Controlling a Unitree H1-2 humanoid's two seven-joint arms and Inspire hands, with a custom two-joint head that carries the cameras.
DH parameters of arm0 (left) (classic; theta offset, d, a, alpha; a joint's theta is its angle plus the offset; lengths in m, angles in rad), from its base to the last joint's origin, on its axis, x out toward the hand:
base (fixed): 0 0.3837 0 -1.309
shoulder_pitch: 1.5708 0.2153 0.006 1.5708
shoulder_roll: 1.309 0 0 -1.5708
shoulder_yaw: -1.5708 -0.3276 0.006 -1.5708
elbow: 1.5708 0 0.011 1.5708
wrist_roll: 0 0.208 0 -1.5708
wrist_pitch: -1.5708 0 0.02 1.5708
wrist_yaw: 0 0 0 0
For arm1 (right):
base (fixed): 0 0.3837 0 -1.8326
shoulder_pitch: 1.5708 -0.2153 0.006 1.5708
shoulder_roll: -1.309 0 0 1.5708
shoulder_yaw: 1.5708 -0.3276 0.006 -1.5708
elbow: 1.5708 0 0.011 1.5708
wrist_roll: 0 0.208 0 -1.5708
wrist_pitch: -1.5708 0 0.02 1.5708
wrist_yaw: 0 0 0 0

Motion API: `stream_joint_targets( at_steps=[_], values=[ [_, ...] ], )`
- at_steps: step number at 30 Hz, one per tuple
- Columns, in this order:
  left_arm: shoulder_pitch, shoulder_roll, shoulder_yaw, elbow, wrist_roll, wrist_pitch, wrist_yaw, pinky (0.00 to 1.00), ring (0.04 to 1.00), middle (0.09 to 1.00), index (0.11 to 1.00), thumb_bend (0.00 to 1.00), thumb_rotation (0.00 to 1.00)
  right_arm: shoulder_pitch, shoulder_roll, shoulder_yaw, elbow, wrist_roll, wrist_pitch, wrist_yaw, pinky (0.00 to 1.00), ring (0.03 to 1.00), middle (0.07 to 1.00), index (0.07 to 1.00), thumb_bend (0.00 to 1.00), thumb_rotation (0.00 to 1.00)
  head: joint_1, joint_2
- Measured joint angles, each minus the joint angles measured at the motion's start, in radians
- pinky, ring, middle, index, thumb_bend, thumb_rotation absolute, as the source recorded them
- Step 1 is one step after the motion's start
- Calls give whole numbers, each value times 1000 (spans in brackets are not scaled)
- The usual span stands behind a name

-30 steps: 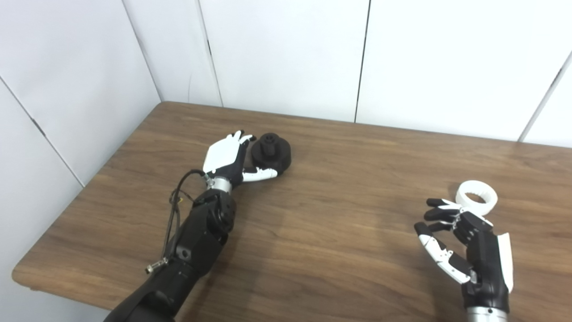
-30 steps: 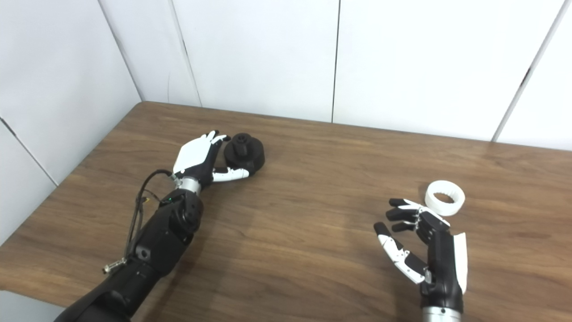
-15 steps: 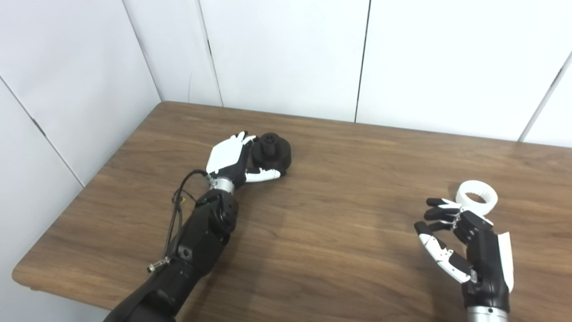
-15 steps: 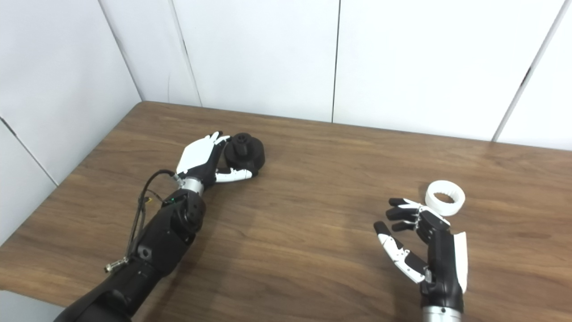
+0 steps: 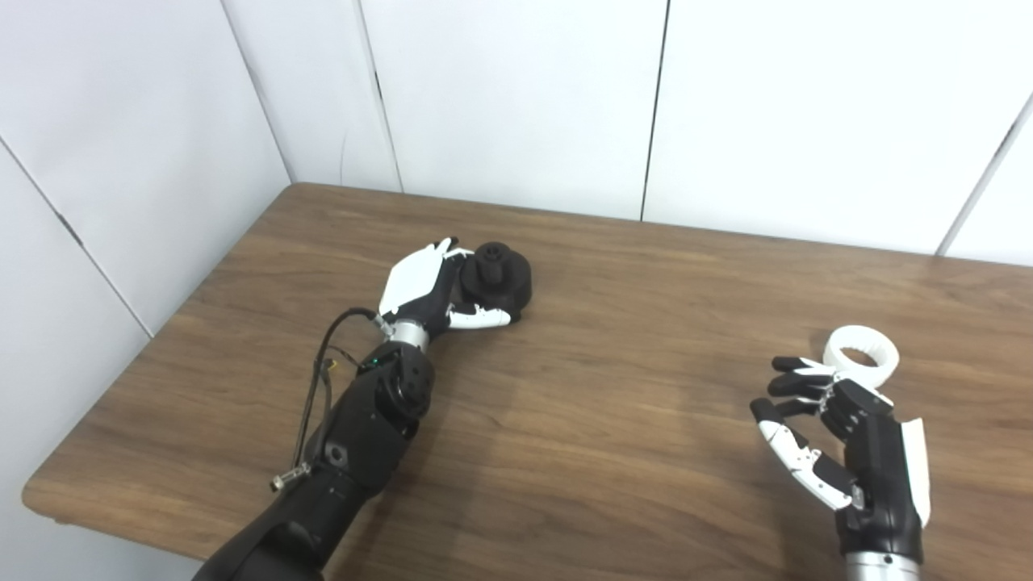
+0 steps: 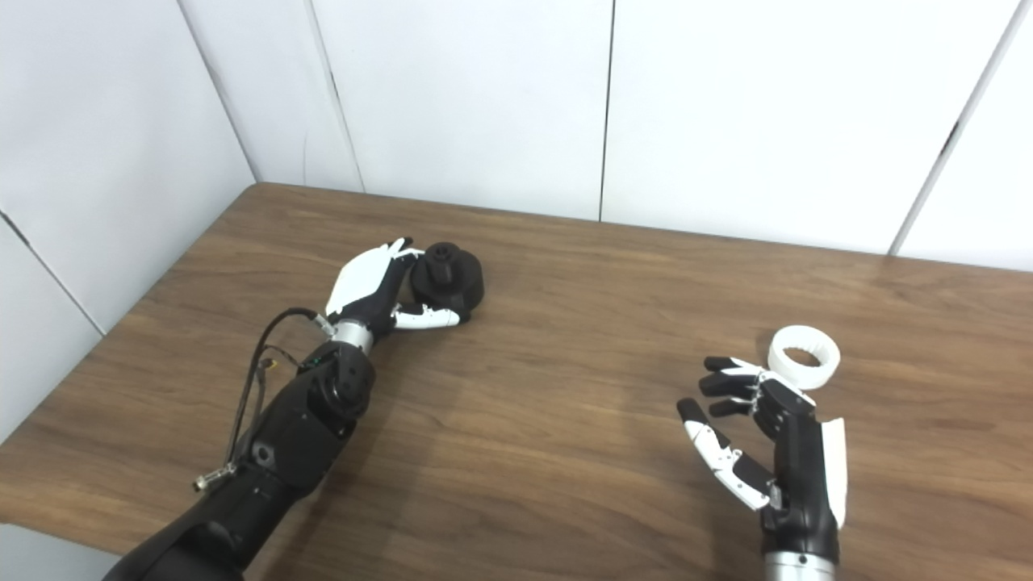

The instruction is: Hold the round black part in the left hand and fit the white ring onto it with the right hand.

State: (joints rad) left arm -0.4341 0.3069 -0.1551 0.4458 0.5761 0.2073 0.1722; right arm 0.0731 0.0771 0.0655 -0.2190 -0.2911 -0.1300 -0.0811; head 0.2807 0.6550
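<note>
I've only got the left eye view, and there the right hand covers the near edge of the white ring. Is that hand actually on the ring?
Observer: From the right eye view, the white ring shows nearly its whole outline, flat on the table. The right hand sits just nearer than it, open and holding nothing.
Operator: Does the left hand have the black part?
Observer: From that view, the left hand cups the black part, with its thumb along the near side. The part sits on the table, and I cannot tell whether the grip is closed.

No legible text or markings anywhere.
</note>
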Motion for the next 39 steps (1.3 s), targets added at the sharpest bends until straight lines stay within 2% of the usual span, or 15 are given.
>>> stream_joint_targets(
  at_steps=[3, 11, 18, 22, 28, 34, 39],
  values=[
    [0, -4, 6, 8, -16, -23, 18, 975, 1000, 969, 686, 855, 333, 0, 0, 0, 0, -1, 0, 0, 488, 583, 669, 499, 499, 164, 0, 0],
    [-1, -6, 9, 9, -42, -34, 30, 986, 1000, 964, 659, 829, 303, 0, 0, 0, 0, 1, 0, 0, 485, 579, 665, 499, 498, 165, 0, 2],
    [2, -10, 10, 4, -48, -35, 31, 973, 998, 953, 646, 824, 309, 0, 0, 0, 0, -6, 0, -1, 486, 580, 666, 499, 498, 166, -6, 3],
    [9, -9, -10, -14, -47, -34, 20, 986, 1000, 966, 656, 830, 330, 0, 0, -2, -3, -9, 4, -1, 486, 578, 666, 499, 498, 165, -5, 3],
    [40, -5, -47, -104, -48, -26, -63, 959, 1000, 964, 637, 838, 300, 0, 0, -2, -5, -8, 4, -1, 486, 583, 669, 499, 498, 164, -6, 5],
    [83, -10, -60, -180, -46, -29, -84, 945, 1000, 969, 647, 829, 271, 1, 0, 0, -5, -3, 4, 0, 488, 585, 671, 499, 498, 161, -9, 8],
    [144, -24, -68, -265, -62, -43, -102, 952, 1000, 973, 648, 848, 286, 1, 1, 3, -6, -2, 5, 0, 486, 585, 670, 499, 498, 162, -26, 11]
  ],
)
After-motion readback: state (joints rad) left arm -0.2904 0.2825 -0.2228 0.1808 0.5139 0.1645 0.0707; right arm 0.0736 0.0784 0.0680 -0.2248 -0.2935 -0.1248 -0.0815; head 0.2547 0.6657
